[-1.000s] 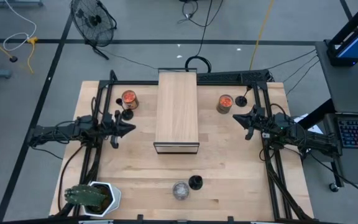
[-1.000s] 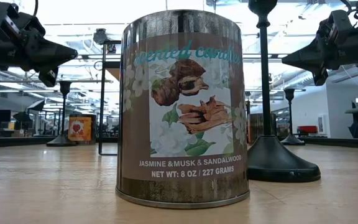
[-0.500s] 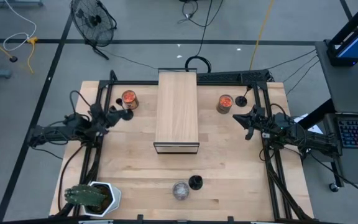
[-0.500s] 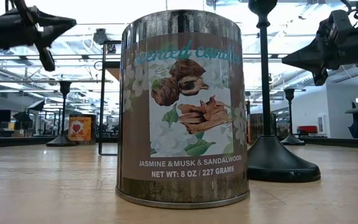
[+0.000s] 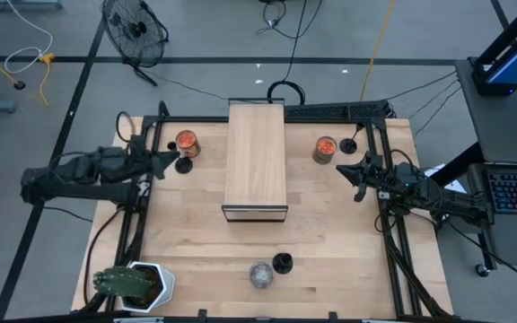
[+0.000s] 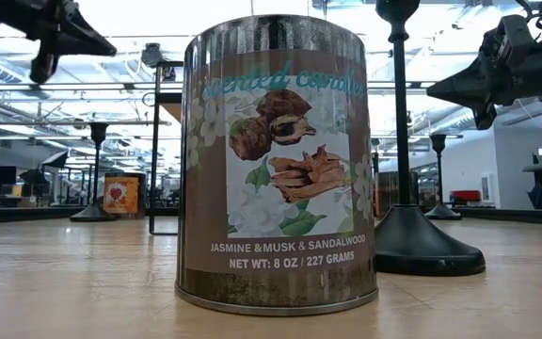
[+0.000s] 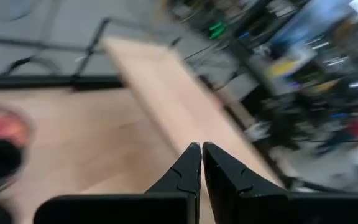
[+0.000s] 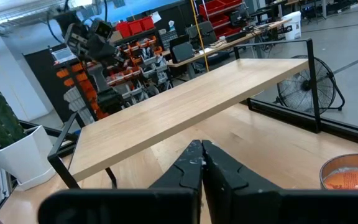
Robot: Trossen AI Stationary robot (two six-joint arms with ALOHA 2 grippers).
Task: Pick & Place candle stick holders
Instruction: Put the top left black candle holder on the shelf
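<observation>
Three matte-black candle stick holders stand on their disc bases: one at the far left (image 5: 184, 166), one at the far right (image 5: 349, 144), one near the front edge (image 5: 282, 263), which looms in the low view (image 6: 412, 240). My left gripper (image 5: 172, 159) is shut and empty, raised above the table beside the far-left holder; its shut fingers show in the left wrist view (image 7: 201, 152). My right gripper (image 5: 357, 175) is shut and empty, raised just in front of the far-right holder; it also shows in the right wrist view (image 8: 202, 149).
A long wooden riser (image 5: 256, 160) stands mid-table. Tins with orange-red tops sit at the far left (image 5: 187, 142) and far right (image 5: 325, 149). A silver candle tin (image 5: 260, 274) stands beside the front holder. A potted cactus (image 5: 133, 284) occupies the near left corner.
My left gripper has risen and drawn back toward the table's far-left, turning as it went, and now sits beside the far-left holder and tin. Nothing on the table has moved.
</observation>
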